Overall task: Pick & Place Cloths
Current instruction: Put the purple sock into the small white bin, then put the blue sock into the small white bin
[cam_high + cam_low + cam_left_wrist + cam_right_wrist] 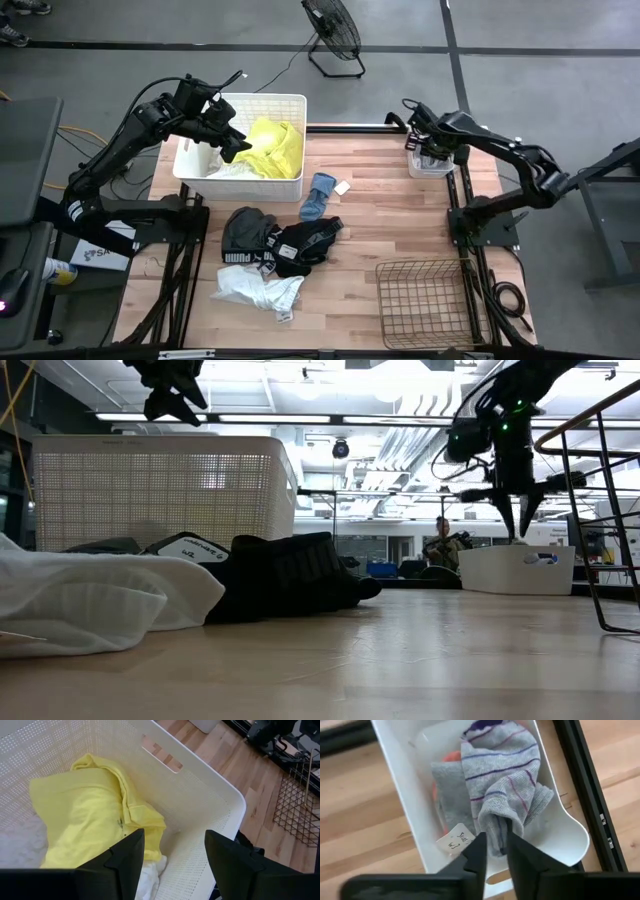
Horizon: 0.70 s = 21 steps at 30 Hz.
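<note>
High view: left gripper point(232, 143) over laundry basket point(292, 184), fingers apart and empty, above yellow cloth point(276, 146). Right gripper point(494, 851) over small tub point(400, 762) at table's far right edge, fingers nearly together, pinching fold of grey striped sock point(502, 780) lying in tub. Mid-table: blue sock point(319, 194), black cloths point(280, 240), white cloth point(255, 288); wire basket point(425, 300) near front.
</note>
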Motion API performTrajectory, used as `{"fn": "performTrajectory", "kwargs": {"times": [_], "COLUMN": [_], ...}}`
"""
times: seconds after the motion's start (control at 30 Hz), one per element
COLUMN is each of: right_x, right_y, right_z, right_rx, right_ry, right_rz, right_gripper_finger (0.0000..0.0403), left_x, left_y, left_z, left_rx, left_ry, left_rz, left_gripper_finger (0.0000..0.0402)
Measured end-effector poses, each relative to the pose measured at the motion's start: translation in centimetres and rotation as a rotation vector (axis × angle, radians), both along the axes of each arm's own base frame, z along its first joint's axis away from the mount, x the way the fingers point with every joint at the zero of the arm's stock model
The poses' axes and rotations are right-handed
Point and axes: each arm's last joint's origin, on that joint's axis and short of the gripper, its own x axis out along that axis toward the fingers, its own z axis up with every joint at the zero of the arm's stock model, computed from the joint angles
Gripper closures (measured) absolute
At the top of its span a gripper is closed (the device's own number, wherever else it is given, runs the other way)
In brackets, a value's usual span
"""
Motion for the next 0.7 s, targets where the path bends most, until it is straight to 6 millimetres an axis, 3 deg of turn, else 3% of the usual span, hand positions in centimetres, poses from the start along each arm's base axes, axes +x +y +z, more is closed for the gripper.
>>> {"fn": "performTrajectory", "kwargs": {"times": [0.23,0.37,0.7], "right_x": [-0.6,-0.6,-1.1], "right_y": [1.2,2.3,5.2], "right_z": [2.2,3.8,6.6], "right_rx": [-0.078,-0.168,-0.289], "right_ry": [-0.094,-0.172,-0.306], "right_rz": [0.045,0.096,0.177], "right_gripper_finger": [0.0229,0.0185,0.0171], "left_x": [0.0,0.0,2.4], "left_y": [0.0,0.0,-2.6], "left_z": [0.0,0.0,0.6], "left_rx": [0.004,0.009,0.058], "left_ry": [0.001,0.001,-0.061], "left_rz": [-0.004,-0.012,-0.224], "left_gripper_finger": [0.02,0.02,0.02]}}
